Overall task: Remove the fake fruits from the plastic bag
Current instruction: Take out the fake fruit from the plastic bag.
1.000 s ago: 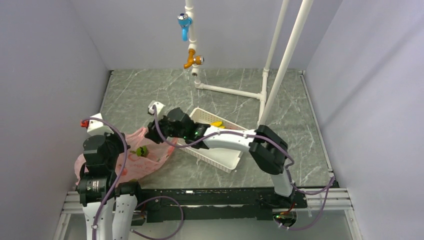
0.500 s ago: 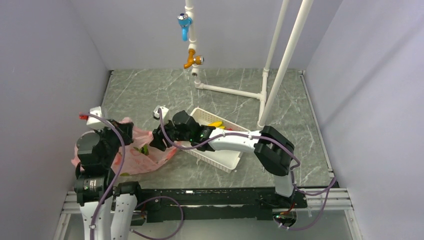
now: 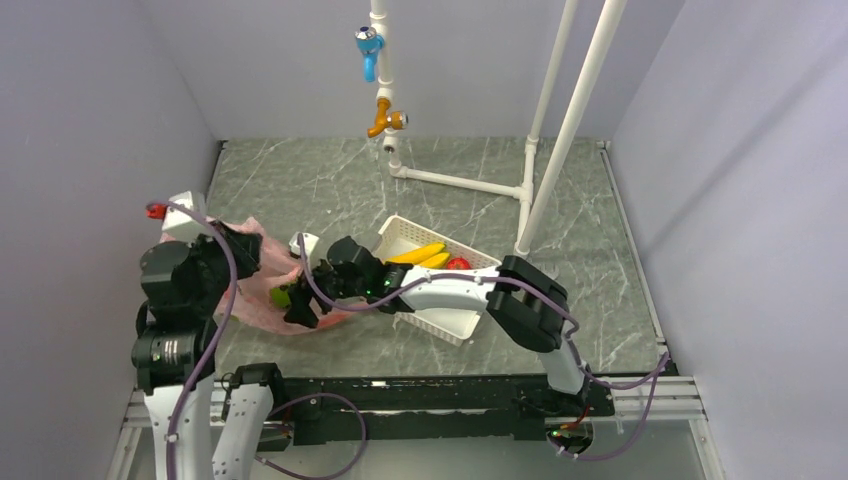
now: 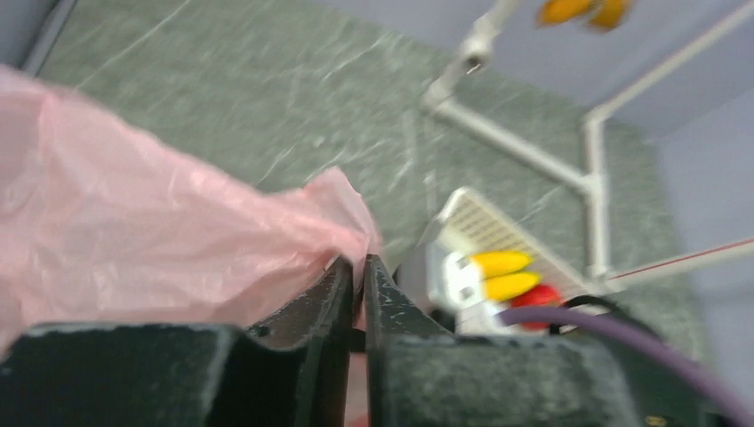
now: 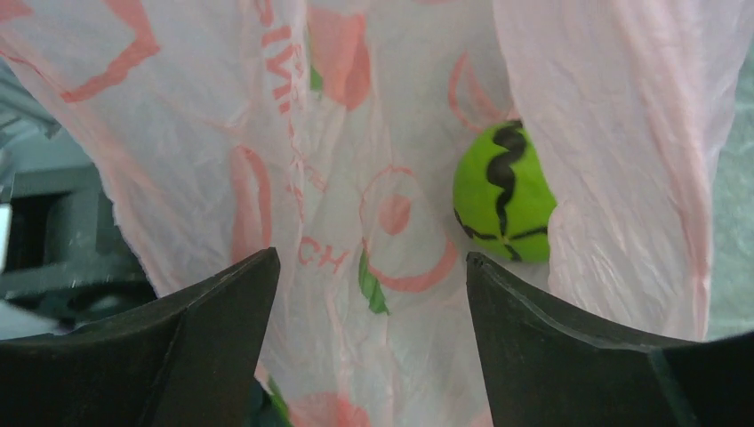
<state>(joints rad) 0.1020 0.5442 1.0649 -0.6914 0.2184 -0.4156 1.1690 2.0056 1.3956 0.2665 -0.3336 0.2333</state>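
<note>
The pink plastic bag (image 3: 262, 283) lies at the left of the table. My left gripper (image 3: 250, 258) is shut on its edge and holds it up; the left wrist view shows the film (image 4: 133, 222) pinched between the closed jaws (image 4: 358, 262). A green round fruit (image 3: 281, 297) with black lines sits at the bag's opening, partly under a fold of film (image 5: 504, 191). My right gripper (image 5: 369, 267) is open over the bag's inside (image 5: 356, 178), with the green fruit just beyond its right finger (image 5: 569, 329). The yellow bananas (image 3: 420, 254) and a red fruit (image 3: 458, 264) lie in the white basket (image 3: 445, 322).
The white slotted basket stands right of the bag, under my right forearm. White pipes (image 3: 570, 125) with a blue and an orange tap (image 3: 385, 118) rise at the back. Grey walls close in both sides.
My left gripper has pulled the bag's edge up and back to the far left. My right gripper has moved nearer, over the bag's opening.
</note>
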